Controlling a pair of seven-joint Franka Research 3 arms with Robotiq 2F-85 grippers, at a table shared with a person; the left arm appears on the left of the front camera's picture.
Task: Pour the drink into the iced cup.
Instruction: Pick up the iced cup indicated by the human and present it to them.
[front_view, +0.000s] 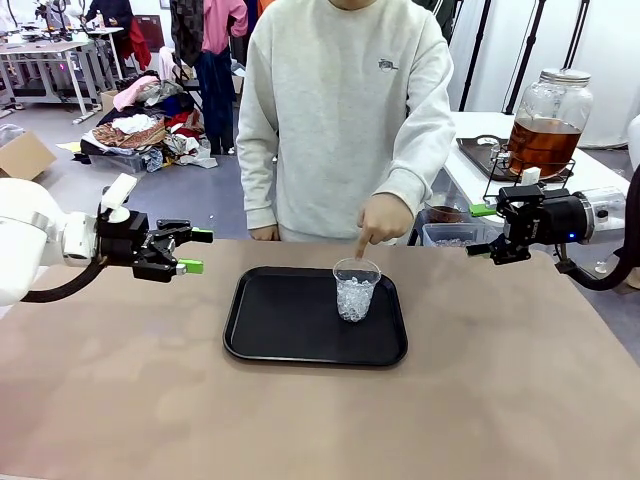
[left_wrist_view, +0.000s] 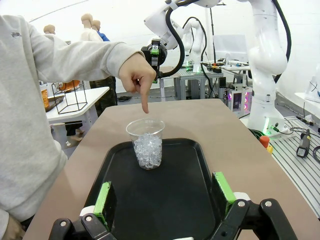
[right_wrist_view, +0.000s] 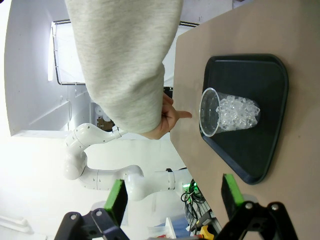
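Left claw (front_view: 200, 251) and right claw (front_view: 480, 230) are both released, empty. My worry: that hand (front_view: 383, 218) hovering over the iced cup (front_view: 357, 290) mid-frame. Bringing the drink (front_view: 545, 145) over from upper right could bump it.

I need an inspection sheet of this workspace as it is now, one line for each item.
Surface: brown table, bare apart from a black rectangular plastic tray.
Job's things: clear plastic cup of ice upright on the tray, person's hand pointing down at it; large glass jar of amber drink on a side table.
Clutter: nothing seen.
Grippers: left gripper and right gripper both open, empty.
Cables: black cable loops under each arm.
Surroundings: pile of clothes on the floor far left.
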